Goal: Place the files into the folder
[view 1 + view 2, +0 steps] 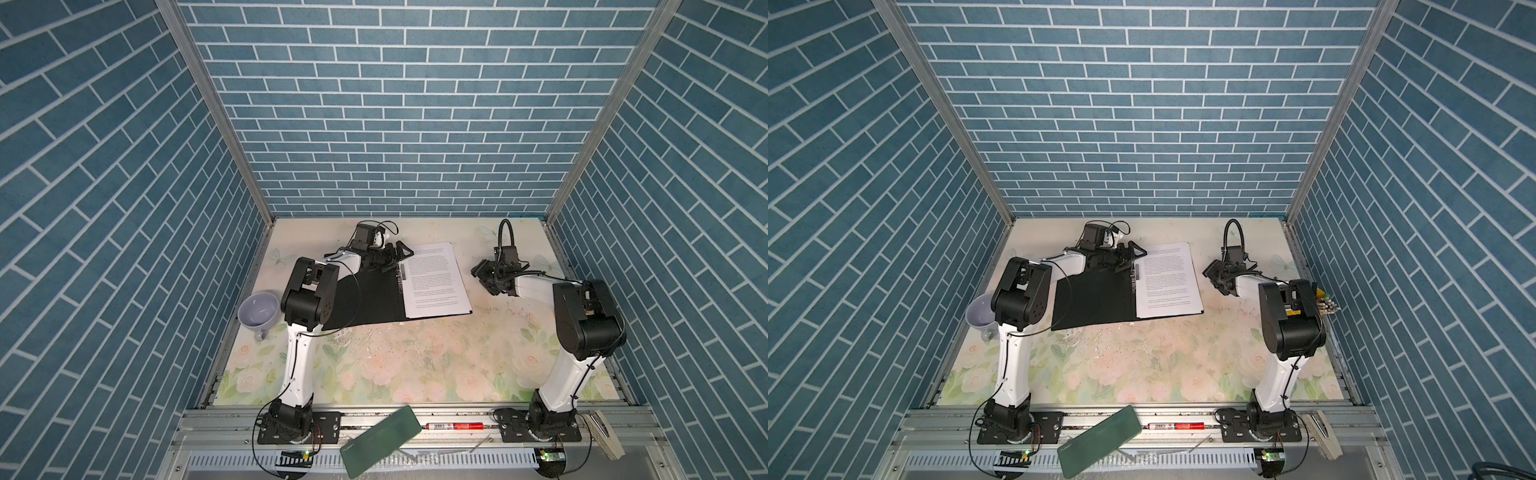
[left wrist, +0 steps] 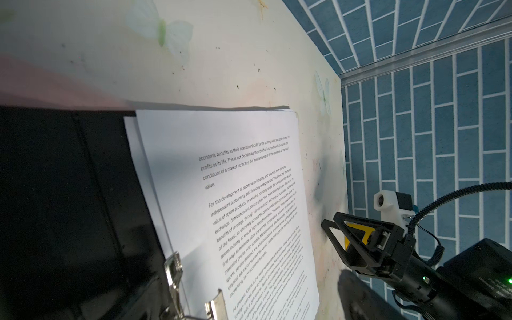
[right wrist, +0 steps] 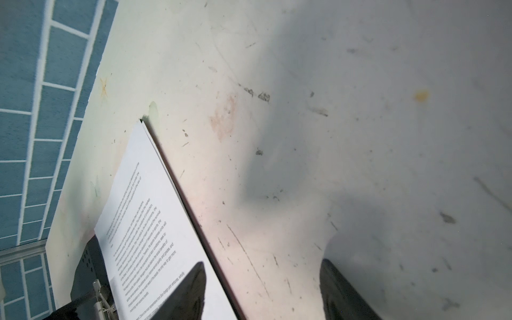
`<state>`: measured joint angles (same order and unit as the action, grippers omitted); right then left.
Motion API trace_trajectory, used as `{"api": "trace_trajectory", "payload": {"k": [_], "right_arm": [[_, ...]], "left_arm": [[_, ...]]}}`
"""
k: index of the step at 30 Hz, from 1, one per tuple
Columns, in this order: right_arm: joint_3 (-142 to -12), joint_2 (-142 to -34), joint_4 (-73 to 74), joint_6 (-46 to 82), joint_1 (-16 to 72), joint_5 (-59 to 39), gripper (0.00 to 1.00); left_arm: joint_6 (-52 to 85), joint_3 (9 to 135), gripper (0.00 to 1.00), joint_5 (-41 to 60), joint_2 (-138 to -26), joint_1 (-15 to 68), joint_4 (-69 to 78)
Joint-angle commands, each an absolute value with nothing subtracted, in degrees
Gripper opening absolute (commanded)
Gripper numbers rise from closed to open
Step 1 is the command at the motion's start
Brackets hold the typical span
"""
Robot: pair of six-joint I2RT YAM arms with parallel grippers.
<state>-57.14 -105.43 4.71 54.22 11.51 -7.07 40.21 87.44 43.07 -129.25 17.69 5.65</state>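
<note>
The folder (image 1: 365, 299) (image 1: 1092, 299) lies open at the back middle of the table, black inside up, with a metal spine clip (image 2: 174, 266). The files (image 1: 436, 278) (image 1: 1169, 282) (image 2: 235, 166) (image 3: 138, 221) are a stack of white printed sheets on its right half. My left gripper (image 1: 403, 251) (image 1: 1136, 251) hangs open by the far end of the spine, holding nothing. My right gripper (image 1: 482, 272) (image 1: 1212, 272) (image 3: 263, 293) is open just right of the folder. Both of its fingers (image 3: 191, 291) are over bare table.
A lavender cup (image 1: 257, 311) (image 1: 980, 316) stands at the table's left edge beside the left arm. On the front rail lie a dark green slab (image 1: 380, 440), a red marker (image 1: 455, 426) and a wooden block (image 1: 602, 432). Blue brick walls enclose three sides.
</note>
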Motion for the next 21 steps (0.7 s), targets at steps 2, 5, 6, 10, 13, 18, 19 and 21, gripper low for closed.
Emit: {"api": "trace_trajectory", "payload": {"k": [2,5,6,10,13,18,19,21], "right_arm": [[-56.67,-106.00,1.32,56.24,11.34,-6.33,0.65],[-56.55,-106.15,1.49,56.33,11.32,-6.59,0.65],[-56.59,-106.19,1.71,56.47,11.45,-6.76,0.65],[-56.42,-106.44,2.47,57.04,11.68,-7.10,0.65],[-56.36,-106.66,2.46,57.13,11.95,-7.21,0.65],[-56.00,-106.46,2.47,57.26,12.39,-7.12,0.65],[-55.94,-106.27,2.46,57.30,12.48,-6.99,0.65],[-55.83,-106.02,2.37,57.22,12.65,-6.77,0.65]], "left_arm": [[42.54,84.61,1.00,44.07,-127.01,17.53,11.11],[43.61,82.34,1.00,43.89,-125.15,17.66,13.60],[44.19,81.43,1.00,43.82,-124.50,17.64,14.91],[47.03,77.54,0.99,43.41,-122.43,17.75,20.31],[47.30,75.94,0.99,43.01,-121.08,17.79,21.44],[48.35,74.50,0.99,44.26,-120.15,17.79,23.98],[48.96,74.21,0.98,44.42,-119.97,17.87,24.86],[49.13,73.61,0.98,44.77,-119.57,18.05,25.56]]}}
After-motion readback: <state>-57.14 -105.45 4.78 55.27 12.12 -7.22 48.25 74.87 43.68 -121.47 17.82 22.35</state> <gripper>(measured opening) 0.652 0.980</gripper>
